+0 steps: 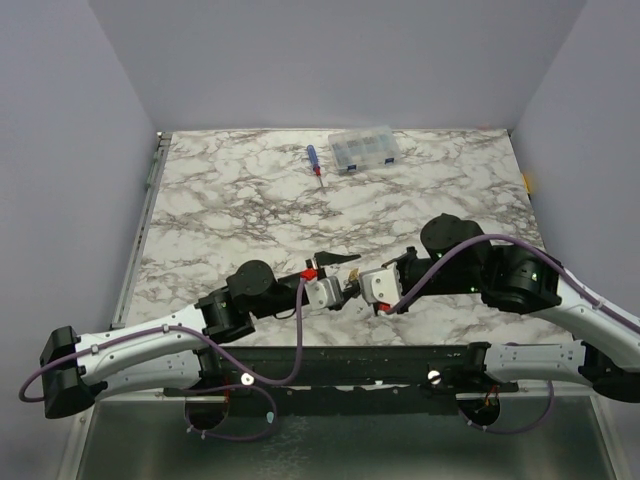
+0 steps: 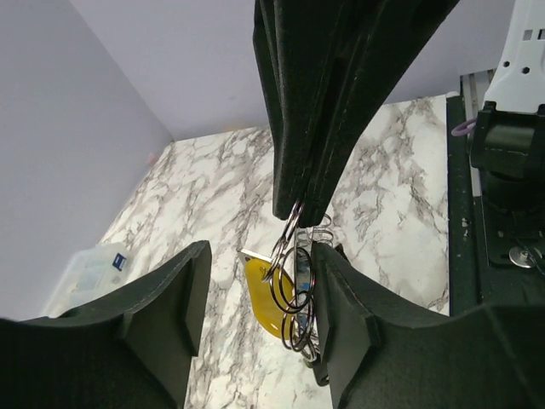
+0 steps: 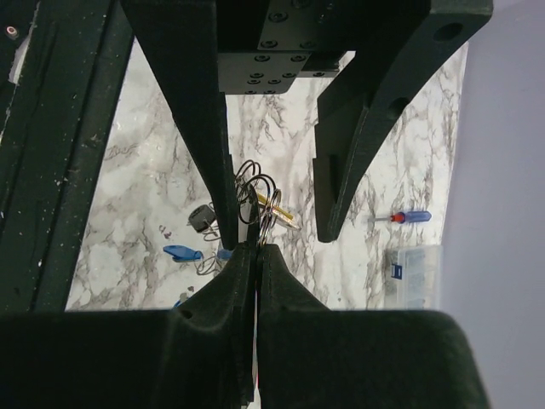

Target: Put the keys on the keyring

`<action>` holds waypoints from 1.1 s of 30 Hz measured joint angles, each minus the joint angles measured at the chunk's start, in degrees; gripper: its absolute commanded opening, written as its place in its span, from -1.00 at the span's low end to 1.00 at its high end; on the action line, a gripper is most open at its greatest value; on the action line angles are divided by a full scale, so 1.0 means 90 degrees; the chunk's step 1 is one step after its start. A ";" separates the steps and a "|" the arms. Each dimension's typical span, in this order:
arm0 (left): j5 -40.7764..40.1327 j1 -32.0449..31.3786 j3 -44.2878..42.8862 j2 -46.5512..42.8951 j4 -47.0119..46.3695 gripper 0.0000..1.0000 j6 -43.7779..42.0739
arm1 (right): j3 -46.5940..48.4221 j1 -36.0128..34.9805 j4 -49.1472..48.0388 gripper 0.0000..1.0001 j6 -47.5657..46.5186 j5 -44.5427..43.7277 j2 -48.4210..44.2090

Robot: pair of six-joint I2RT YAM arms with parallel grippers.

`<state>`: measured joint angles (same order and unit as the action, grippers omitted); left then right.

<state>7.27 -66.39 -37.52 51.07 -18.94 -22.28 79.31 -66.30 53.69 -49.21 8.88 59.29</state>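
My right gripper (image 3: pixel 263 245) is shut on the keyring (image 2: pixel 295 285), a bunch of thin wire loops that hangs from its fingertips. A yellow key (image 2: pixel 262 298) hangs on those loops. My left gripper (image 2: pixel 260 285) is open, one finger on each side of the loops and the yellow key, which lie close against its right finger (image 2: pixel 358 332). Both grippers meet near the table's front edge, left (image 1: pixel 342 276) and right (image 1: pixel 353 291). From the keyring also hang a blue key (image 3: pixel 182 252) and a black key (image 3: pixel 202 217), each with a small wire loop.
A blue-and-red screwdriver (image 1: pixel 314 165) and a clear plastic compartment box (image 1: pixel 365 150) lie at the back of the marble table (image 1: pixel 230 200). Grey walls close in the left, right and back. A black rail (image 1: pixel 350 360) runs along the near edge.
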 measured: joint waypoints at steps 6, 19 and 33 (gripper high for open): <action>0.0284 0.0080 0.0002 0.0053 0.0000 -0.07 0.0012 | 0.0000 0.0000 -0.0002 -0.99 -0.0036 0.0005 -0.0022; 0.0624 0.0090 0.0002 0.0158 -0.0056 -1.00 0.0044 | -0.0044 0.0005 -0.0017 -0.99 -0.0100 0.0024 -0.0134; 0.0617 0.0092 0.0061 0.0124 0.0019 -1.00 -0.0175 | -0.0359 0.0005 -0.0432 -0.07 0.0087 0.0066 -0.0437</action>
<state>12.82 -65.56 -36.97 52.18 -18.76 -23.86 76.07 -66.26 49.80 -48.42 9.47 55.35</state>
